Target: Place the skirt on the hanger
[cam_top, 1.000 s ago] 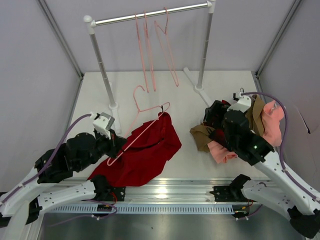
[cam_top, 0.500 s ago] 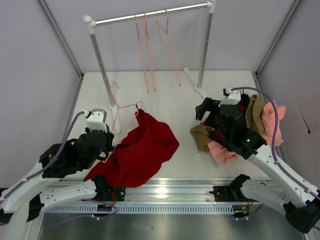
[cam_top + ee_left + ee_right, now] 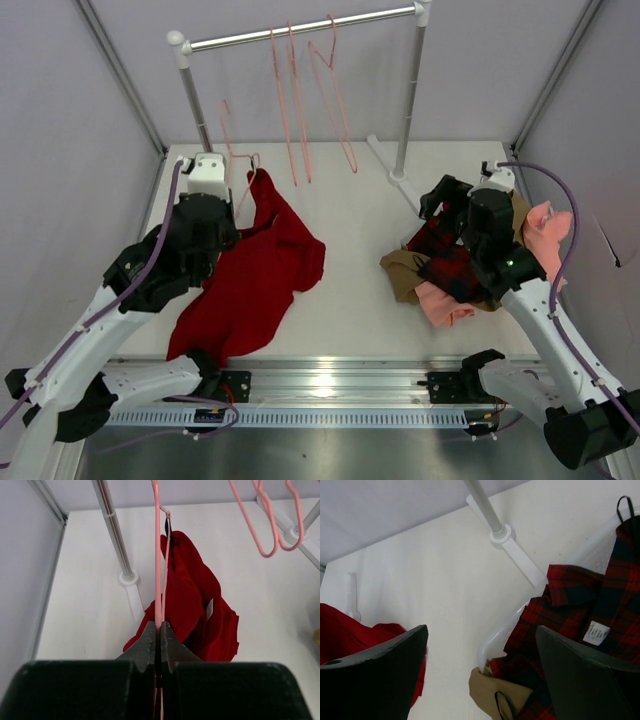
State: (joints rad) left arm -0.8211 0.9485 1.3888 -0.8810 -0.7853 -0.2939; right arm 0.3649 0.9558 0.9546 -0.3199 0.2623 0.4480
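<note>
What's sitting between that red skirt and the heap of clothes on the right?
Nothing: in the top view, only bare white table lies between the skirt and the clothes heap.

The left arm (image 3: pixel 150 270) stretches toward the table's (image 3: pixel 350 200) far-left corner, left gripper (image 3: pixel 156 630) pinched tight. The right gripper (image 3: pixel 481 630) gapes wide near the right edge.

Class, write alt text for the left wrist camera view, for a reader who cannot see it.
The left gripper is shut on a thin salmon-pink wire hanger, seen edge-on, with the deep-red skirt hanging from it over the white table. A metal rack post stands to the left; more pink hangers hang at upper right.
</note>
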